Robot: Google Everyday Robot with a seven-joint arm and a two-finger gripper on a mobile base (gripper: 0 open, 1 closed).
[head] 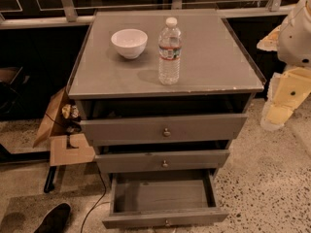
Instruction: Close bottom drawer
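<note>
Bottom drawer (163, 200) hung wide open at six o'clock, its knob (167, 222) at the frame's edge. Gripper (286, 98) sat out at three o'clock, well apart; it was wide open. An off-centre shove could've jammed the drawer, and a slam might've toppled the bottle (169, 52) at twelve.

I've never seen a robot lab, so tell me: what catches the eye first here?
The bottom drawer, pulled far out and empty, at the foot of the grey cabinet. On top stand a white bowl and, to its right, a water bottle. The robot's gripper hangs at the right edge, clear of the drawers.
</note>
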